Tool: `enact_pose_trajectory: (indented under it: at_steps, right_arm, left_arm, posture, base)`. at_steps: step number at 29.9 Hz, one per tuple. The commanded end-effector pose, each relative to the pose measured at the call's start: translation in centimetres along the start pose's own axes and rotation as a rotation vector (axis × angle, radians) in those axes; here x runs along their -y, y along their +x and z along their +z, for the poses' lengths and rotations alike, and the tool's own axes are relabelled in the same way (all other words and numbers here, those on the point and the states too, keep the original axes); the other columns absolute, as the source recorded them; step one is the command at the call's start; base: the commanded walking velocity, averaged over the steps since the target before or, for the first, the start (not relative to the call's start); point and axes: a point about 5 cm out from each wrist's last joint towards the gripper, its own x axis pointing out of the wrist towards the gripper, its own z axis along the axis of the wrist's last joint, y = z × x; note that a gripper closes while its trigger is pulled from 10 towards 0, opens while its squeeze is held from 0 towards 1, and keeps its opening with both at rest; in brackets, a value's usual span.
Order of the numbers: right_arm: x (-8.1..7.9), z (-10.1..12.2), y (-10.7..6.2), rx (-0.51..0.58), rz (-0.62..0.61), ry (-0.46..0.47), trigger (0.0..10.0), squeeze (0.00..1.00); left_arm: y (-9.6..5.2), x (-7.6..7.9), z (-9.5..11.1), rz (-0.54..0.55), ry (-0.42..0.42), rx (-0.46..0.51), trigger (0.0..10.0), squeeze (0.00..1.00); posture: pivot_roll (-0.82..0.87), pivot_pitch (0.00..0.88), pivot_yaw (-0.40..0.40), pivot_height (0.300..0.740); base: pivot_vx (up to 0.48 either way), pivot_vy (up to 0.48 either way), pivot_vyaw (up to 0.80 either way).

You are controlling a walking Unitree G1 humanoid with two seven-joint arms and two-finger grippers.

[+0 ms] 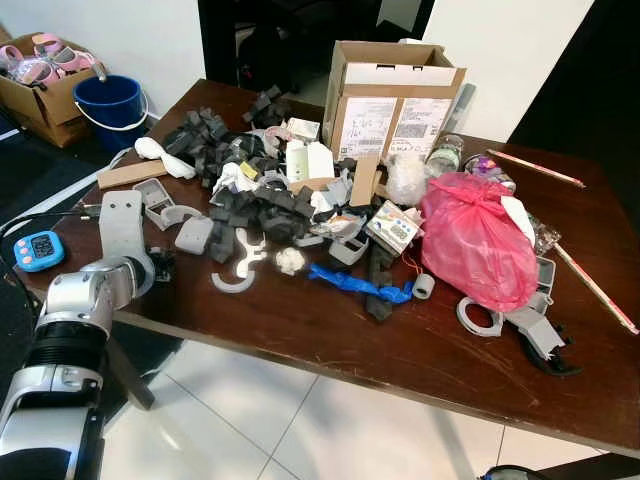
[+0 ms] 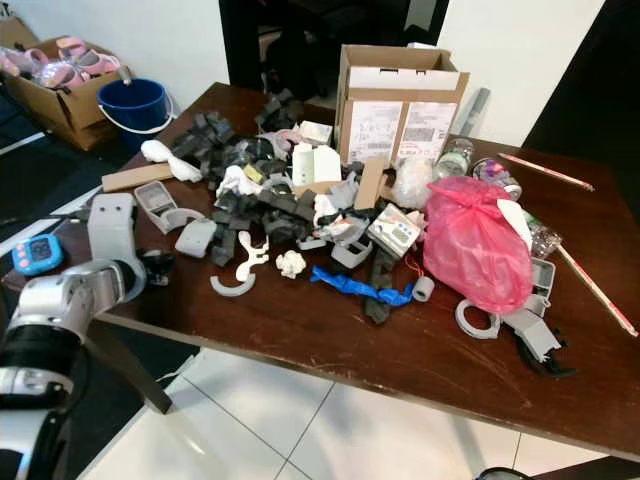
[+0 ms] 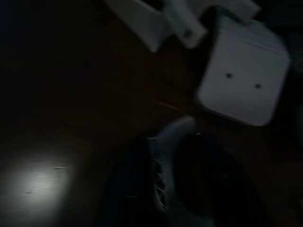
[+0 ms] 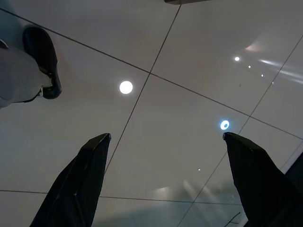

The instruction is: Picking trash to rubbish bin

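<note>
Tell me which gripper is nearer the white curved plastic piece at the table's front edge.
Left. The left gripper is over the table, just beside the white curved piece. The right gripper hangs open above the floor tiles, away from it.

Dark wooden table [image 1: 330,340], white tiled floor [image 1: 260,430] with ceiling-light reflections, white walls [image 1: 520,60], dark doorway [image 1: 270,40] behind

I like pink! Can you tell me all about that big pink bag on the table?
The pink bag is thin, crinkly plastic, stuffed full and knotted shut on top. It sits slumped on the brown wooden table, towards the robot's right. A white scrap rests against its upper side, and grey plastic parts lie at its foot.
</note>
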Motion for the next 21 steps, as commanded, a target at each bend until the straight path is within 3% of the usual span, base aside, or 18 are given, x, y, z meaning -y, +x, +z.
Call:
enact_pose_trajectory:
  at_steps: [1,11,13,16,18,19,20,21]
  right_arm:
    - [0.6,-0.5,0.0,-0.017,-0.016,-0.005,10.0,0.00]
    - [0.6,-0.2,0.0,-0.015,-0.015,-0.014,10.0,0.00]
    - [0.5,-0.1,0.0,-0.013,-0.015,-0.017,10.0,0.00]
    - [0.5,-0.1,0.0,-0.013,-0.014,-0.017,10.0,0.00]
    - [0.4,0.0,0.0,-0.011,-0.013,-0.019,10.0,0.00]
    - [0.4,0.0,0.0,-0.011,-0.013,-0.019,10.0,0.00]
    - [0.4,0.1,0.0,-0.010,-0.012,-0.019,10.0,0.00]
    - [0.4,0.1,0.0,-0.010,-0.012,-0.019,10.0,0.00]
  left_arm:
    - [0.6,1.0,-2.4,-0.038,-0.009,-0.097,0.0,0.00]
    - [0.9,1.9,-4.3,-0.093,-0.043,-0.186,0.0,0.00]
    - [0.9,3.1,-4.7,-0.175,-0.069,-0.179,0.0,0.00]
    - [0.9,3.6,-4.6,-0.214,-0.068,-0.164,0.0,0.00]
    - [0.0,6.0,-3.5,-0.416,-0.070,-0.067,0.0,0.00]
    - [0.0,6.0,-3.5,-0.416,-0.070,-0.067,0.0,0.00]
    - [-0.9,7.1,-2.7,-0.536,-0.067,0.003,2.0,0.00]
    - [-0.9,7.1,-2.7,-0.536,-0.067,0.003,2.0,0.00]
  posture:
    - [0.08,0.120,-0.081,0.740]
    - [0.08,0.108,-0.083,0.740]
    - [0.08,0.104,-0.084,0.740]
    - [0.08,0.102,-0.083,0.740]
    - [0.09,0.098,-0.081,0.740]
    - [0.09,0.098,-0.081,0.740]
    - [0.09,0.095,-0.080,0.740]
    - [0.09,0.095,-0.080,0.740]
  base:
    - [0.000,0.000,0.00]
    - [0.000,0.000,0.00]
    - [0.000,0.000,0.00]
    - [0.000,0.000,0.00]
    - [0.000,0.000,0.00]
    - [0.000,0.000,0.00]
    - [0.000,0.000,0.00]
    - [0.000,0.000,0.00]
